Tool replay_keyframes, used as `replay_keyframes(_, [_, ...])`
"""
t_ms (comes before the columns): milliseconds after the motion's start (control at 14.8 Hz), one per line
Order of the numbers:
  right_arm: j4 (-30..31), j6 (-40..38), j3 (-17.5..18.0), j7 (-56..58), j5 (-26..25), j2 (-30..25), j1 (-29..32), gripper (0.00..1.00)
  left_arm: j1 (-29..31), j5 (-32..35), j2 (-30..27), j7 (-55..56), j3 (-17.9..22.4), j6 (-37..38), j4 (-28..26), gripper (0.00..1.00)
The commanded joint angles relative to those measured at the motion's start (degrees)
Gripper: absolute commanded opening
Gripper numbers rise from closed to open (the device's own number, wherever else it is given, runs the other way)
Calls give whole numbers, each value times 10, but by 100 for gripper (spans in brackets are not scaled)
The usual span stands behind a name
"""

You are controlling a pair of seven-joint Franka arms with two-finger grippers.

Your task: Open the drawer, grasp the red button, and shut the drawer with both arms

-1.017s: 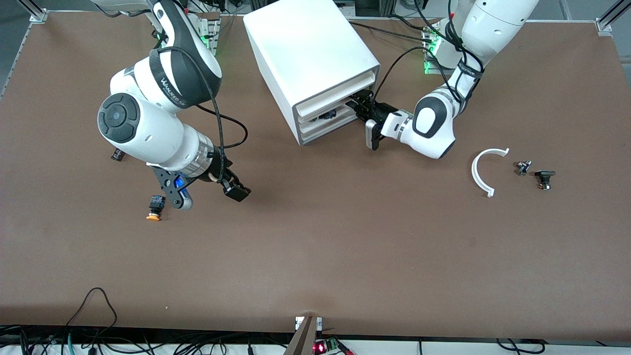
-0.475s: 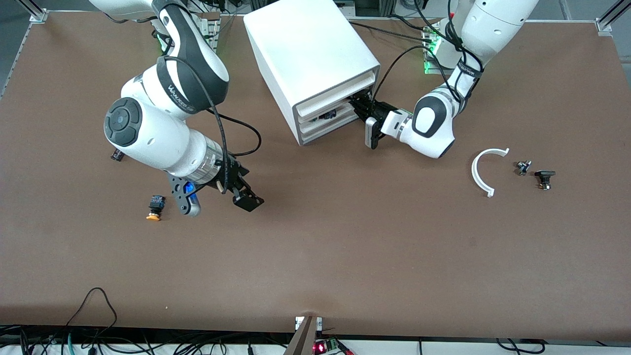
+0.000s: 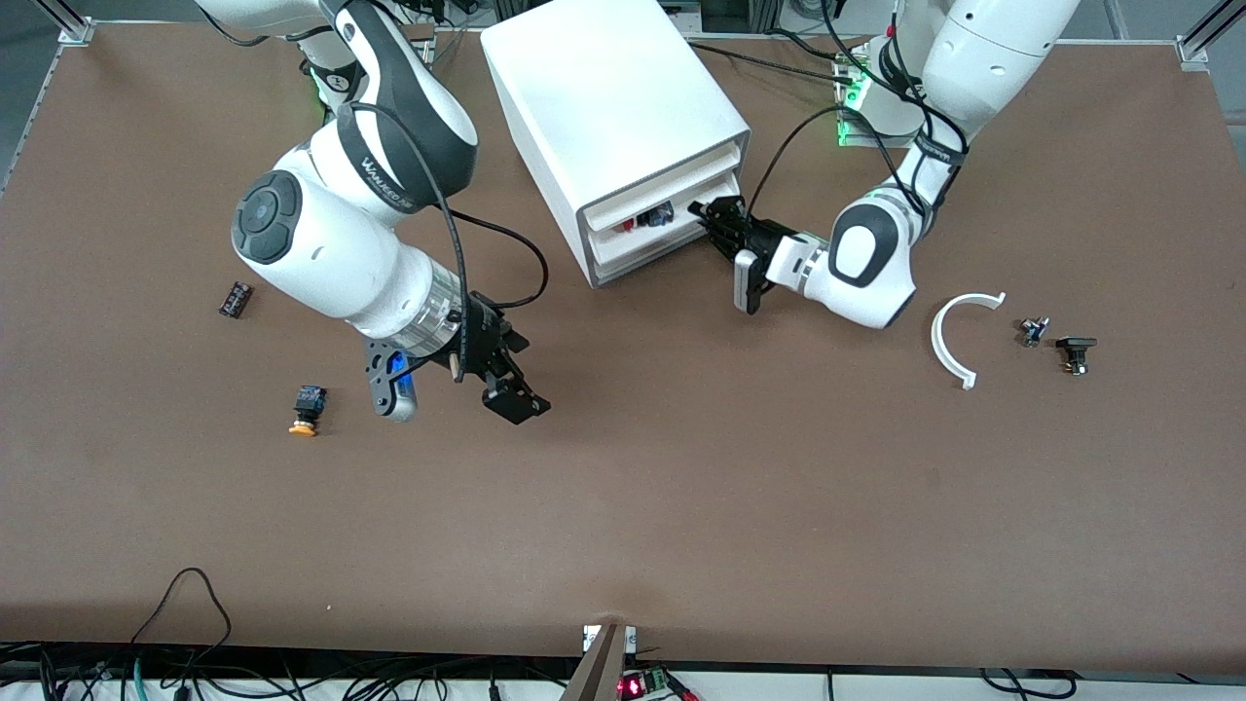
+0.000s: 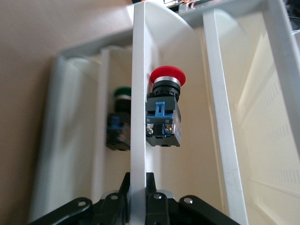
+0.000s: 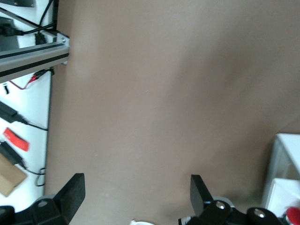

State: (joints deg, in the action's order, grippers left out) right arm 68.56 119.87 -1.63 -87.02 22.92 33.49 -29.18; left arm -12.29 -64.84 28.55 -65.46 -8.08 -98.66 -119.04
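Note:
The white cabinet (image 3: 613, 107) stands near the robots' bases, and its middle drawer (image 3: 672, 239) is pulled out a little. Inside lies the button (image 3: 633, 223), with a red cap on a black-and-blue body; the left wrist view shows it (image 4: 164, 112) against the drawer's front wall (image 4: 139, 89). My left gripper (image 3: 709, 214) is shut on that front wall, one finger on each face (image 4: 139, 180). My right gripper (image 3: 511, 399) hangs open over bare table, empty (image 5: 136, 187).
An orange-capped button (image 3: 307, 409) and a small black cylinder (image 3: 235, 298) lie toward the right arm's end. A white curved piece (image 3: 959, 336) and two small dark parts (image 3: 1032, 331) (image 3: 1075, 352) lie toward the left arm's end. A green-capped button (image 4: 119, 119) shows dimly beyond the drawer wall.
The left gripper closed on the drawer's front and drew it out a little, so the red button now shows. The right arm swung over the table toward the cabinet.

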Motion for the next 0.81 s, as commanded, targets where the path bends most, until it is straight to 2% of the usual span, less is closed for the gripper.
replay_keyframes(0, [-27,46,19,-44,11,26,-1,99,5,67,33,35,24,-19,81,0])
replay_keyframes(203, [-57,47,23,-58,8,56,-24,99,27,87,44,56,28,-20,114,0])
replay_keyframes(339, [-68,37,19,-59,-6,66,-47,99,45,117,83,55,30,-19,162,0])
replay_keyframes(542, [-69,-2,19,-59,-73,69,-82,99,52,122,99,58,31,-18,191,3])
replay_keyframes(610, [-69,-17,19,-58,-98,72,-96,99,53,122,99,56,30,-18,193,59])
replay_keyframes(678, [-70,-35,19,-58,-122,75,-107,99,54,123,99,53,30,-17,193,99])
replay_keyframes(746, [-73,-50,19,-57,-141,78,-119,99,55,123,96,57,30,-14,195,100])
